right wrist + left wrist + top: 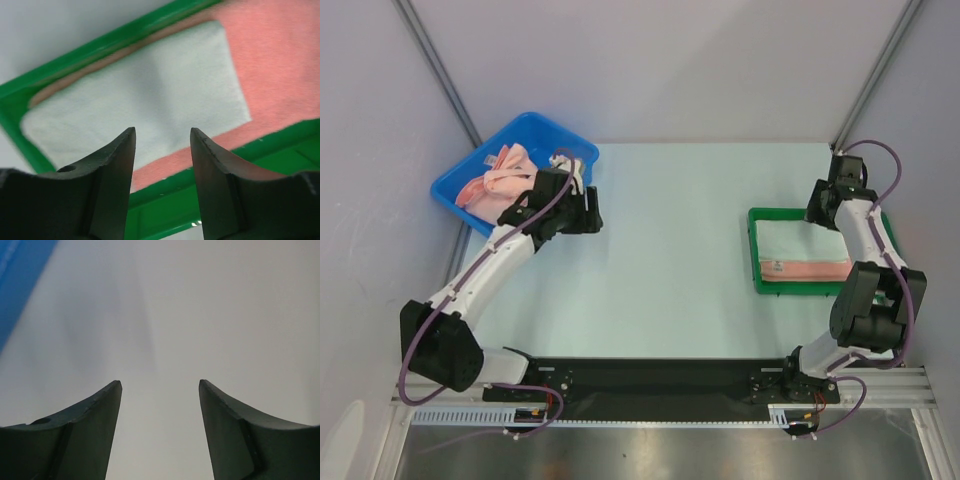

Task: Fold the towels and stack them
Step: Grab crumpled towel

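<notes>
Salmon-pink towels lie crumpled in a blue bin at the back left. A folded stack sits in a green tray at the right: a pale white towel on top of a salmon-pink one. In the right wrist view the white towel lies on the pink towel. My left gripper is open and empty above the bare table beside the bin; it also shows in the left wrist view. My right gripper is open and empty over the stack's edge.
The blue bin's edge shows at the upper left of the left wrist view. The green tray's rim lies below my right fingers. Grey walls and frame posts stand behind the pale table.
</notes>
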Controlling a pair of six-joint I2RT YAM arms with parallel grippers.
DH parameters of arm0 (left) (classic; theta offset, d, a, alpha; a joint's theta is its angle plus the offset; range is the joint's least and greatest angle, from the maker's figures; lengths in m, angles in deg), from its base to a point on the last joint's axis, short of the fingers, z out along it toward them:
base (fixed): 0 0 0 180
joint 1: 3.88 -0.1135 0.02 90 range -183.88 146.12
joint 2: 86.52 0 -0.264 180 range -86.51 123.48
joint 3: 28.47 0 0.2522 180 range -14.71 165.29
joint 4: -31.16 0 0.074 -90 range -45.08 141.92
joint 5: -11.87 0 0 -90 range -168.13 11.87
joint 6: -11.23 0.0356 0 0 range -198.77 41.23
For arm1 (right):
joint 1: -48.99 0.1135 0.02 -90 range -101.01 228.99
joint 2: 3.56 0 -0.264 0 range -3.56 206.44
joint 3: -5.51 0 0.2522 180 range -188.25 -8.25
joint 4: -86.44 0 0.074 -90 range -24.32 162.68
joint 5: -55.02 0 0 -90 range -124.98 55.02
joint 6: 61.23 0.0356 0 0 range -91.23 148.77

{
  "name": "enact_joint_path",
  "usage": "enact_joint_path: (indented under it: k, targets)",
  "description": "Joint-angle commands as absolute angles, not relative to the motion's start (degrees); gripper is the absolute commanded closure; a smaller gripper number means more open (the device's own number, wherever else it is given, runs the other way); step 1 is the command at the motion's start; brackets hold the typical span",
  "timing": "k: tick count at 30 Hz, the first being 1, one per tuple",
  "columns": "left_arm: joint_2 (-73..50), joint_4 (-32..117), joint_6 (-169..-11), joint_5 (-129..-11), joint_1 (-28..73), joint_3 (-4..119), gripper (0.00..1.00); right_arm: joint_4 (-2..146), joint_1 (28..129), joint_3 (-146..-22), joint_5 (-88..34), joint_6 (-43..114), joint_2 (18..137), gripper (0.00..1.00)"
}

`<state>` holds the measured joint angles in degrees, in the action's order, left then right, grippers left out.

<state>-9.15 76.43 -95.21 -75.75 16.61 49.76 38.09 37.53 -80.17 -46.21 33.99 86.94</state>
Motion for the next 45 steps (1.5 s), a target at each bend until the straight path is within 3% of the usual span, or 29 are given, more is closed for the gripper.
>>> enact_joint_path:
  k: [1, 3, 6, 8, 12, 15, 24, 27, 28, 29, 31, 37, 45]
  targets:
    - [-11.27, 74.54, -96.26, -84.88, 15.81, 55.59, 0.30, 40.51, 41.34, -79.09, -35.61, 40.02, 82.58, 0.47]
    - [-11.11, 74.63, -95.47, -90.94, 14.32, 59.37, 0.23, 41.56, 46.58, -78.83, -33.05, 40.99, 80.13, 0.45]
    - [-7.34, 76.73, -94.50, -94.29, 10.02, 65.95, 0.23, 41.04, 57.56, -79.96, -39.99, 40.11, 77.84, 0.29]
    - [-3.31, 77.44, -94.24, -95.09, 6.24, 68.77, 0.25, 41.47, 60.32, -80.41, -39.12, 40.55, 76.87, 0.00]
    - [5.65, 79.20, -94.23, -99.04, -0.52, 73.16, 0.27, 46.38, 64.90, -79.62, -32.55, 42.48, 75.02, 0.00]
    - [15.30, 78.49, -95.81, -92.82, -7.90, 77.91, 0.37, 49.11, 66.75, -79.44, -30.25, 43.01, 74.58, 0.00]
    - [37.13, 81.84, -98.37, -90.09, -14.77, 96.90, 0.42, 49.57, 67.63, -83.92, -22.68, 40.90, 79.85, 0.00]
    - [41.09, 81.83, -97.31, -88.06, -15.30, 101.99, 0.54, 49.74, 67.63, -85.07, -22.59, 40.38, 80.03, 0.00]
    - [41.80, 82.44, -96.96, -88.41, -15.30, 103.57, 0.72, 50.00, 67.54, -84.80, -22.59, 40.29, 79.94, 0.00]
    - [42.50, 83.49, -96.79, -88.41, -15.39, 106.20, 0.82, 50.26, 67.54, -84.63, -22.59, 40.37, 79.68, 0.00]
    - [41.90, 84.29, -96.70, -87.19, -15.21, 107.71, 1.00, 50.35, 67.63, -84.10, -22.68, 40.64, 79.06, 0.00]
    - [25.30, 75.97, -96.70, -75.34, -11.36, 96.40, 1.00, 49.04, 67.71, -84.71, -20.58, 41.17, 77.66, 0.00]
    - [5.72, 76.03, -93.45, -63.37, 0.94, 95.51, 0.99, 40.69, 68.33, -86.57, -21.80, 39.94, 69.14, 0.00]
